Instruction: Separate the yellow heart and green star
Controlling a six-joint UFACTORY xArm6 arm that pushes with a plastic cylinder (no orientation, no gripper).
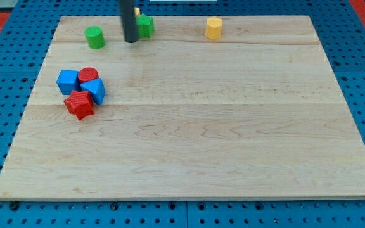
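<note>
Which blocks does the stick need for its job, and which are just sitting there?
For the job: green star; yellow sliver above it, likely the heart, mostly hidden; my tip, just left of the star.

Lying about: green cylinder; yellow hexagon; blue cube; red cylinder; second blue block; red star.

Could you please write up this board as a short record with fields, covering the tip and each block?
tip: my tip near the view's top, left of the green star, right of the green cylinder
green star: at the top edge, partly behind the rod
yellow heart: only a sliver shows behind the rod, next to the star
green cylinder: top left, alone
yellow block: top, right of centre, alone
left cluster: blue cube, red cylinder, blue block, red star, bunched together
board: wooden
</note>
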